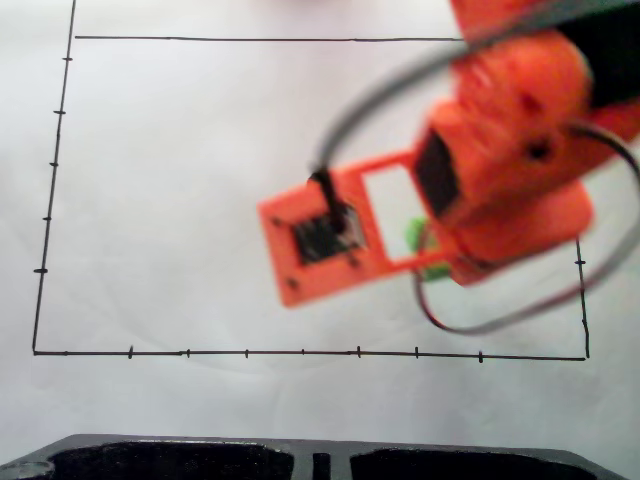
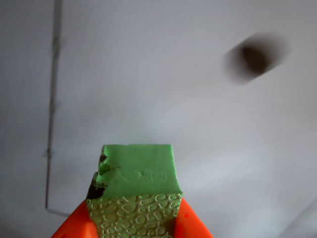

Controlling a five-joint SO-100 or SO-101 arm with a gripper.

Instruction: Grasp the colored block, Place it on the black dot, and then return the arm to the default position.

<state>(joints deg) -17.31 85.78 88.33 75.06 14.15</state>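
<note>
Green block (image 2: 137, 171) seemingly in hand (image 2: 133, 225).

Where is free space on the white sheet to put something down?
The left half inside the black ruled lines is bare, up to the orange plastic arm. It is crowded on the right, where the arm covers the small green textured cube held in the gripper, near the black dot.

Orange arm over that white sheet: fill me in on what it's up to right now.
The orange arm is carrying the green block, clamped between its pincer fingers. In the wrist view the block fills the lower middle, while the black dot lies blurred on the white sheet toward the upper right, apart from the block. So the block is grasped but not yet on the dot. In the fixed view the arm is blurred inside the ruled black rectangle.
</note>
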